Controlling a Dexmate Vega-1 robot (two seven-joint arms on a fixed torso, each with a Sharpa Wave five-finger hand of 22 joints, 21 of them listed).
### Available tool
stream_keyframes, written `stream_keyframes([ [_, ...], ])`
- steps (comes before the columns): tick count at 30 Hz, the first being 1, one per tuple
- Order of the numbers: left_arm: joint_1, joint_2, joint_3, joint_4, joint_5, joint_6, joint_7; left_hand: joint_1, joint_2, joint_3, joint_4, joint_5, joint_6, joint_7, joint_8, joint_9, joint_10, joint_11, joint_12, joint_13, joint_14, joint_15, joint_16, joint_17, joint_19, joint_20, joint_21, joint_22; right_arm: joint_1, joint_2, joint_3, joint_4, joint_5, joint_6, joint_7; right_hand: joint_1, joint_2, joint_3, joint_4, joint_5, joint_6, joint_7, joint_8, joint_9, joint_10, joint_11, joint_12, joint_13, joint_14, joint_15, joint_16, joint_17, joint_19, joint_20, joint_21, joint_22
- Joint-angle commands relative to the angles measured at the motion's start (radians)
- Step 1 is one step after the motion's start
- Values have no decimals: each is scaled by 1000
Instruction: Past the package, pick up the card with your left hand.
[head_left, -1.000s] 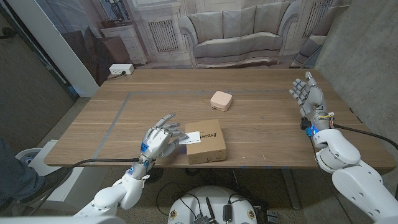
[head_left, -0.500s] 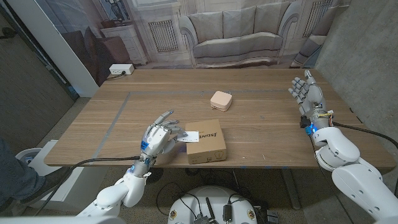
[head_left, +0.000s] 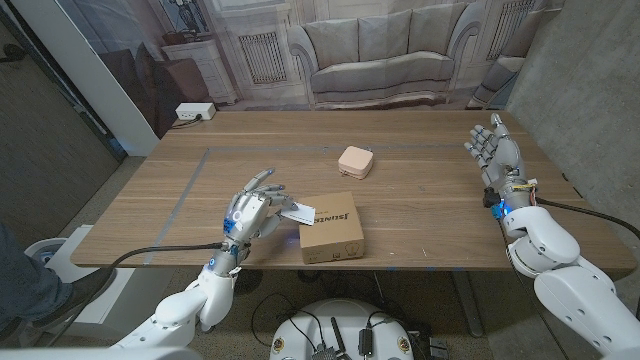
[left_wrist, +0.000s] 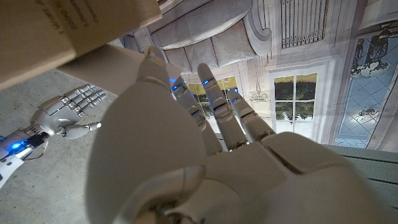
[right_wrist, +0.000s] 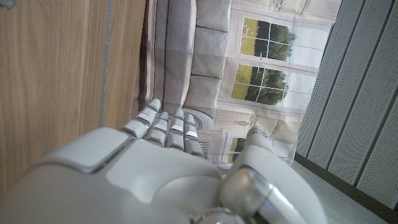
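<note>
White card (head_left: 298, 211) now lifted off package (head_left: 330, 226) by left robot hand (head_left: 250, 212).

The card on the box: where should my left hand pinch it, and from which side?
Keep to the card's left end, which juts past the cardboard box's left edge; the left hand already pinches it there. Coming from the box's left looks best: the card is thin, so only the overhanging end offers fingers room above and below.
</note>
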Motion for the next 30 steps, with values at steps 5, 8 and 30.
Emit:
stream_keyframes([
  [5, -28, 66, 48, -63, -91, 59, -13, -2, 0, 0, 6, -2, 6, 8, -3, 2, 10, 0, 5, 5, 14, -110, -2, 1, 11, -34, -2, 1, -8, 9, 2, -2, -8, 13, 0, 1, -3, -5, 3, 0, 4, -4, 1, 5, 11, -2, 1, 2, 7, 0, 1, 5, 8, 1, -5, 3],
  [8, -27, 82, 52, -83, -101, 77, -20, -1, 0, 0, 7, -1, 6, 8, -4, 2, 10, 1, 5, 6, 15, -111, -2, 1, 10, -32, -3, 1, -10, 9, 4, -3, -9, 14, 0, 1, -3, -5, 2, 0, 5, -3, 2, 5, 10, -4, 1, 2, 6, 0, 0, 5, 9, 1, -6, 3],
  [30, -1, 168, 15, -233, -177, 167, -161, 6, -1, 0, 10, 1, 8, 12, -9, 3, 17, 1, 3, 18, 13, -112, -6, 2, 1, -40, -10, 1, -54, 27, 49, -19, -2, 36, 10, 2, 0, -4, 1, 0, 4, -2, 1, 5, 10, -3, 0, 2, 6, 1, -1, 4, 11, 1, -11, 4],
])
